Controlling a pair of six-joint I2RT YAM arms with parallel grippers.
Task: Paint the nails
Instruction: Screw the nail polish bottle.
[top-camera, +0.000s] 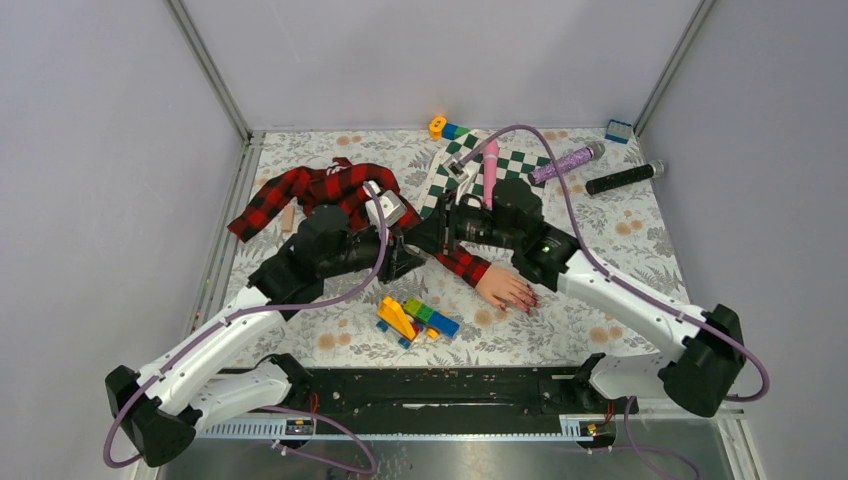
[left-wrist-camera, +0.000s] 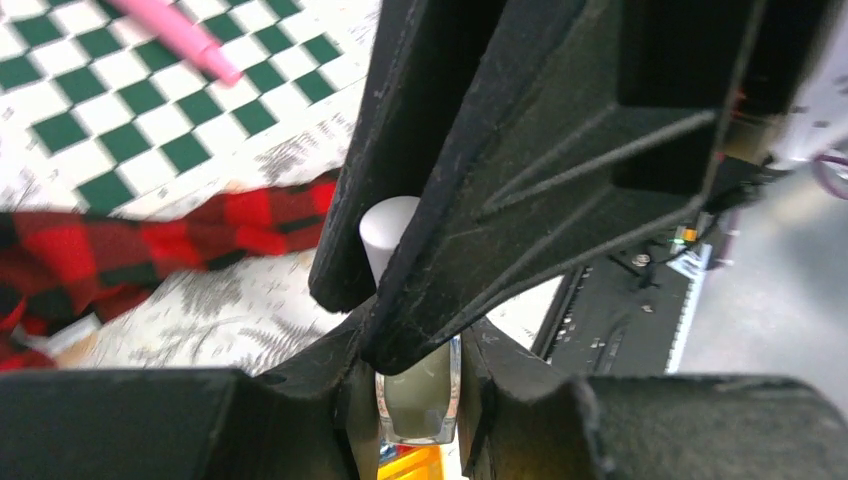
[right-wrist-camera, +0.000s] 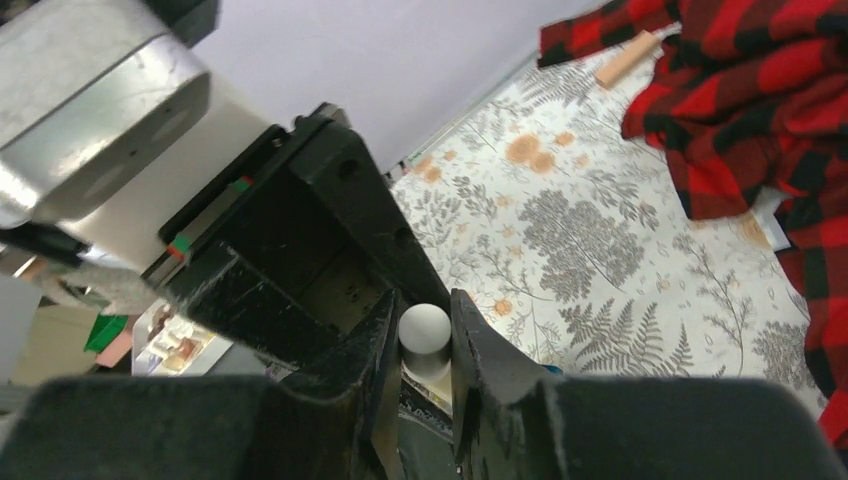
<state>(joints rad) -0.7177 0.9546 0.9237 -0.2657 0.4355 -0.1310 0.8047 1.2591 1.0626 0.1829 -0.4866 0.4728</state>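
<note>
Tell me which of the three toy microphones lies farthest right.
The black microphone; the purple glitter one sits just left of it, and the pink one lies further left on the checkered cloth.

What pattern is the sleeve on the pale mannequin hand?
It is a red-and-black plaid fabric sleeve, which shows best in the top external view.

The whole table (top-camera: 620, 235) is being viewed from above, behind the arm bases. The white-capped bottle (left-wrist-camera: 386, 232) is being framed very closely, from opposite sides, by both wrist cameras.
</note>
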